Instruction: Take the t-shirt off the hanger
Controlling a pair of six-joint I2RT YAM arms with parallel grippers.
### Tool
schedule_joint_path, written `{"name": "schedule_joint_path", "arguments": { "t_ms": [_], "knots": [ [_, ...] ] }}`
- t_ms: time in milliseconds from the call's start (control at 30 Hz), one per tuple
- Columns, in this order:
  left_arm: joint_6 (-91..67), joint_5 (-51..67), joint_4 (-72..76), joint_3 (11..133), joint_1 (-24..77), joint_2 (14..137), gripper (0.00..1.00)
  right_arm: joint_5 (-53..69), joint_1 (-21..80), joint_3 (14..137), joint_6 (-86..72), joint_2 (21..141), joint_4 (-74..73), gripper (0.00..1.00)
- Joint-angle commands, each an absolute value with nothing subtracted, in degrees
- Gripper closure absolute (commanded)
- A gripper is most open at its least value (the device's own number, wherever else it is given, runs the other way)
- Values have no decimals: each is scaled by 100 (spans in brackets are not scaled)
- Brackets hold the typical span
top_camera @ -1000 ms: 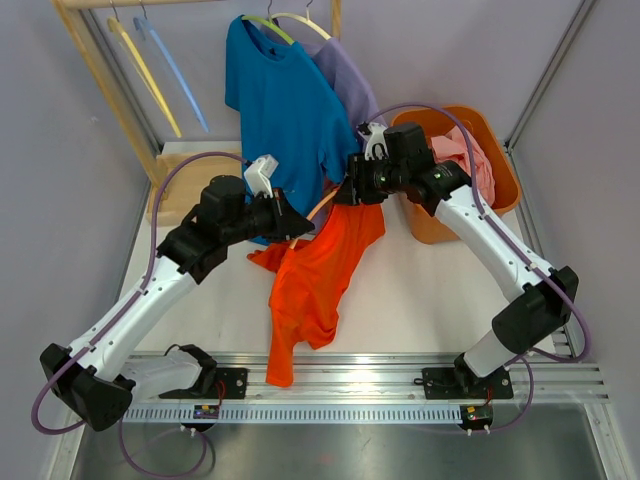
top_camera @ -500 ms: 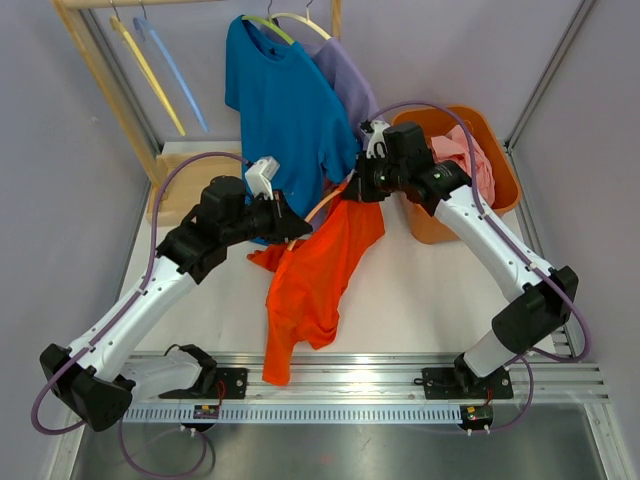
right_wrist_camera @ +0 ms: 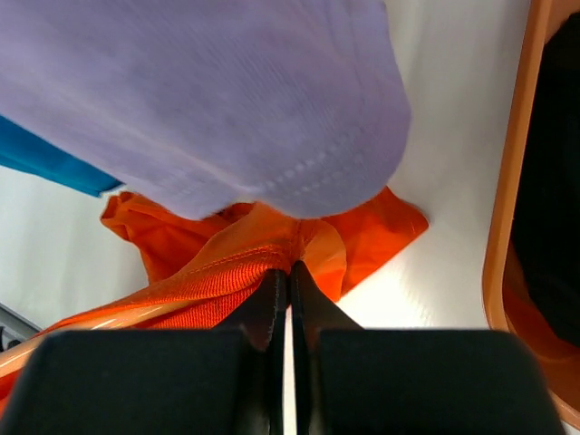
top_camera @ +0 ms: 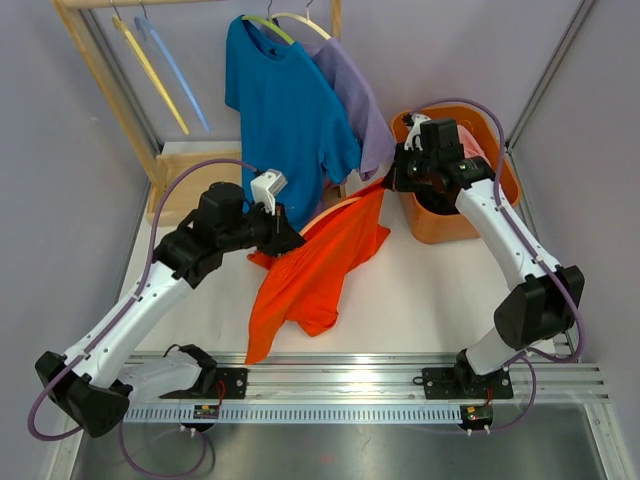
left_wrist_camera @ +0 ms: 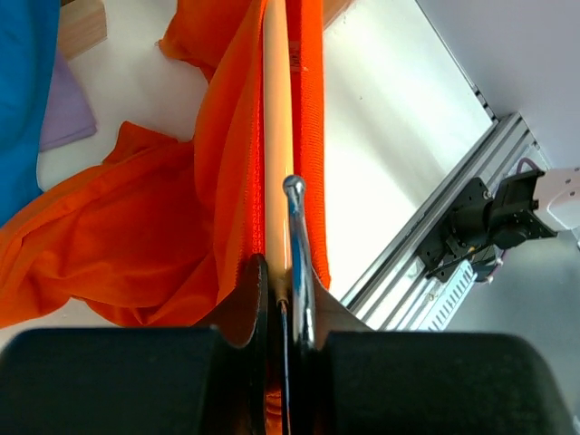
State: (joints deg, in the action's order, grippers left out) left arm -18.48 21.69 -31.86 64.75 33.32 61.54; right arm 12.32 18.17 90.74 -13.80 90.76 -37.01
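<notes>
Now: left end effector (left_wrist_camera: pixel 283 272) clamps smooth hanger (left_wrist_camera: pixel 277 109); right end effector (right_wrist_camera: pixel 290 272) pinches crumpled t-shirt (right_wrist_camera: pixel 163 245).

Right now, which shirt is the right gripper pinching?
The orange shirt, pinched in the right gripper; the blue shirt and purple shirt hang up behind.

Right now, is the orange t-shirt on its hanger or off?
On. In the left wrist view, orange t-shirt fabric runs along both sides of the peach hanger.

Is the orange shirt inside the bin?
No, the orange shirt hangs from the grippers above the table, outside the bin.
</notes>
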Motion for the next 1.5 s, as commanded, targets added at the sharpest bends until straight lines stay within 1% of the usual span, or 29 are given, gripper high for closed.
{"name": "schedule_joint_path", "arguments": {
  "t_ms": [0,200,300,367,433,600,667,733,767,833,900,1033,1067,1167,1200,1233,1333,1367,1400,1433,1467],
  "knots": [
    [-1407,2829,-3551,6723,3331,5766,100,536,1503,8869,-888,8991,-2997,100],
    [-1204,3427,-3516,6873,3322,5581,100,720,1415,8517,-782,9184,-2830,100],
    [-1248,3340,-3384,6899,3287,5493,100,1123,1406,8473,-686,9281,-2900,100],
    [-1327,3209,-3323,6943,3217,5476,100,1607,1406,8368,-546,9273,-2918,100],
    [-1449,3156,-3191,6961,3156,5423,100,1748,1406,8193,-414,9194,-2822,100],
    [-1538,3032,-3023,7031,2874,5247,100,2398,959,8077,-133,9167,-2804,100],
    [-1564,3015,-3006,6997,2778,5221,100,3117,809,8068,112,9150,-2900,100],
    [-1643,3023,-2910,6926,2751,5247,100,3898,712,8129,824,9158,-3154,100],
    [-1696,3032,-2726,6821,2751,5256,100,4720,703,8156,1061,9176,-3460,100],
    [-1897,3032,-2436,6689,2751,5334,100,5690,729,8165,1563,9220,-3752,100],
    [-2056,2989,-1927,6496,2751,5431,100,5958,721,8095,1670,9255,-3832,100],
    [-2407,3023,-987,6284,2751,5817,100,5915,738,8025,1880,9325,-3972,100],
    [-2426,3084,-880,6267,2751,5914,100,5880,738,8016,1907,9343,-4007,98],
    [-2373,3435,-765,6372,2751,6345,100,5845,738,7963,2082,9211,-4051,84],
    [-2321,3506,-799,6407,2751,6537,100,5827,738,7972,2292,9133,-4104,73],
    [-2181,3585,-913,6494,2751,6609,100,5836,738,8024,2459,9106,-4209,66],
    [-1777,3752,-1220,6574,2751,6837,100,5897,738,8339,3495,8983,-5051,53],
    [-1671,3788,-1300,6592,2751,6881,100,5941,738,8454,3881,8956,-5741,52],
    [-1566,3832,-1370,6600,2751,6917,100,5994,747,8551,4711,8886,-6087,49],
    [-1356,3858,-1484,6601,2751,6960,100,6177,738,8717,5120,8860,-6439,46],
    [-1258,3902,-1520,6583,2751,6978,100,6274,738,8814,5611,8833,-7278,44]
  ]
}}
